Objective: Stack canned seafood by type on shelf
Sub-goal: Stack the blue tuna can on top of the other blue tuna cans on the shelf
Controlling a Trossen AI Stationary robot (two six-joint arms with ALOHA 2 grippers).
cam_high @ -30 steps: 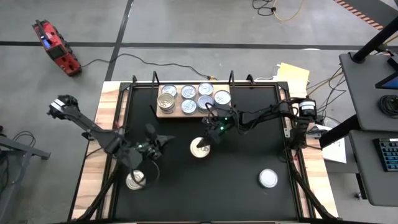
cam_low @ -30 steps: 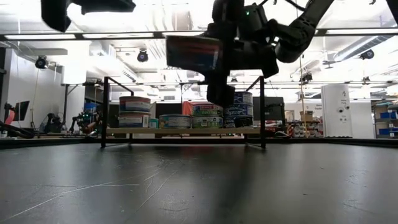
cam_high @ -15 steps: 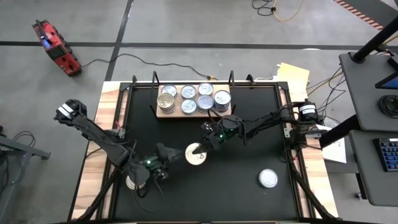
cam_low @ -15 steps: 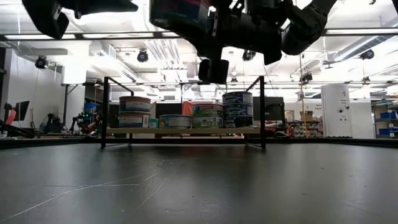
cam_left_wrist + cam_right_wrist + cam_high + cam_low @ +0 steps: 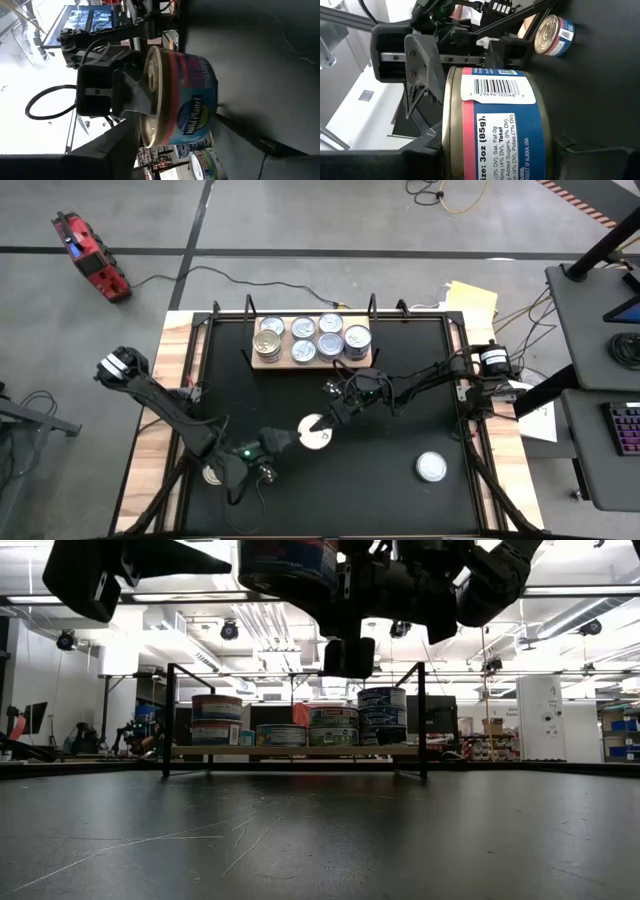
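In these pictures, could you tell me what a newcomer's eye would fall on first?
Most striking is the can held in the air over the middle of the table by the right gripper, with the left gripper open right beside it. Next comes the wooden shelf at the table's far edge, carrying stacked cans. One more lone can lies on the black table near its right front.

From above, the right gripper [image 5: 322, 423] is gripping a silver-topped can [image 5: 315, 432] over the middle of the black worktop [image 5: 400, 490]. The left gripper [image 5: 283, 441] is sitting just beside that can, jaws parted. Several cans are standing on the wooden shelf [image 5: 262, 363]; a lone can [image 5: 431, 467] is lying well apart.
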